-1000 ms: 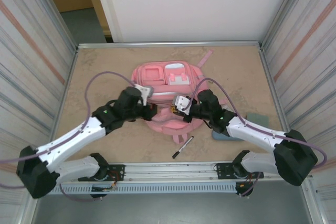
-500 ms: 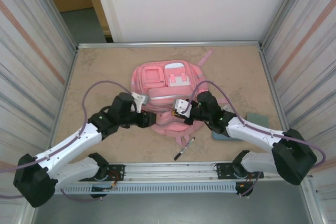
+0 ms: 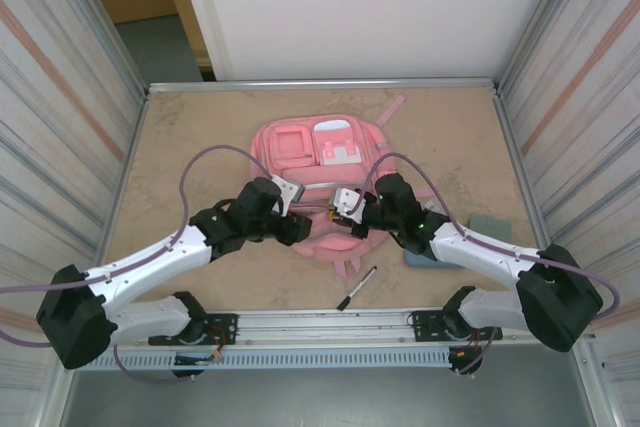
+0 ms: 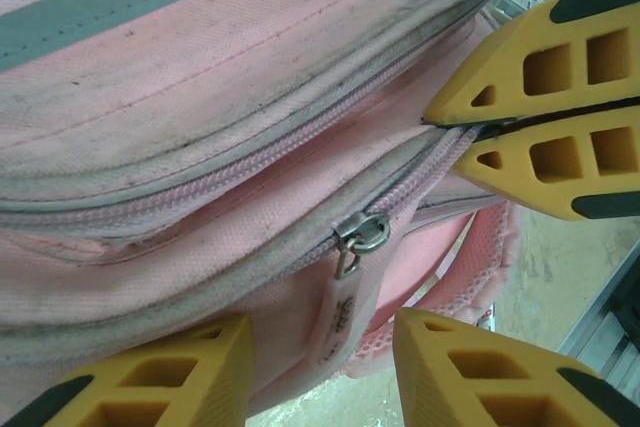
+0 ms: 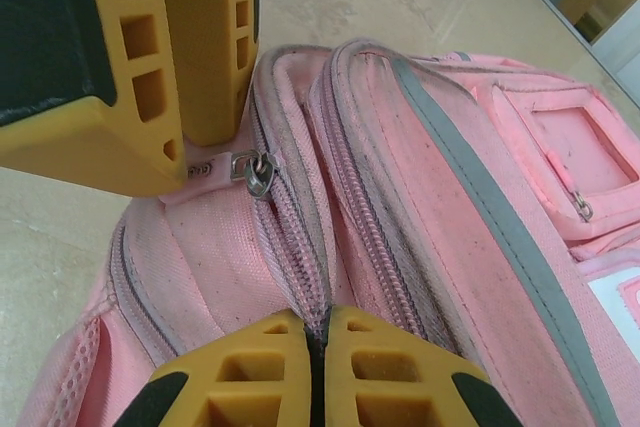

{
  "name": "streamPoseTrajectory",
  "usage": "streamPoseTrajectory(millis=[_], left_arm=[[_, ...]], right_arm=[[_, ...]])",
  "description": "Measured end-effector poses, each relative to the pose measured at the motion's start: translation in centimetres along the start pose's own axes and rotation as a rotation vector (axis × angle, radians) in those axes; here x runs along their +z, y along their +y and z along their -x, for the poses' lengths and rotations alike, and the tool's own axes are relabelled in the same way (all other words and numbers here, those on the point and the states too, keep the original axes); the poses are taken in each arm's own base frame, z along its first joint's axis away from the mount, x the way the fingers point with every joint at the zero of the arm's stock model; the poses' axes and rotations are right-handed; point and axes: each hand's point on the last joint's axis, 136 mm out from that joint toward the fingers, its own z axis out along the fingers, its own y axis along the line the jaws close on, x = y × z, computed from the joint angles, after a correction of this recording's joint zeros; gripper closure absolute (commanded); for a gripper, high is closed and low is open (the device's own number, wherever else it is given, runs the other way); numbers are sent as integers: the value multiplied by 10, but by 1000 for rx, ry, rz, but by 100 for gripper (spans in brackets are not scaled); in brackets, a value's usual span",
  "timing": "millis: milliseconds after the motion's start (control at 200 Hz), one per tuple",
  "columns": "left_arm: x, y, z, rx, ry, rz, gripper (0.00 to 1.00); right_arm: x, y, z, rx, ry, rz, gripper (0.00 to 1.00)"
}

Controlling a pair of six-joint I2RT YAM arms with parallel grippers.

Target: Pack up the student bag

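Two right fingers (image 5: 250, 372) pinch the student bag (image 3: 300, 147) at its zip (image 5: 312, 312); left fingers (image 4: 160, 377) released.

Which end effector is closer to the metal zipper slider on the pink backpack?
Left. The left end effector is open, with the zipper slider just beyond its tips. The right end effector, farther along, is shut on the student bag at its zipper seam.

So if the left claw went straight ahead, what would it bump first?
The left claw would probably meet the student bag first, near its zipper pull; depth is unclear.
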Motion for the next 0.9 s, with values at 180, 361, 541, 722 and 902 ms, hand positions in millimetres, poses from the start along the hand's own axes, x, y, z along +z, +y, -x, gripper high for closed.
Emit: streamPoseTrajectory(millis=[180,361,541,722,902], left_arm=[[7,-7,-2,3,23,-46,70],[15,-11,-5,-10,54,-67,81],[15,-13,2,-25,27,-74,88],[15,-14,7,-40,10,-104,88],[14,-17,10,-59,0,-121,84]], right_arm=[[-1,-2,1,26,-12,4,100],[-2,-4,-1,53,-13,5,100],[-2,-3,1,62,-27,9,100],[-3,-4,2,65,-30,7,100],[-3,-5,2,80,-34,7,100]])
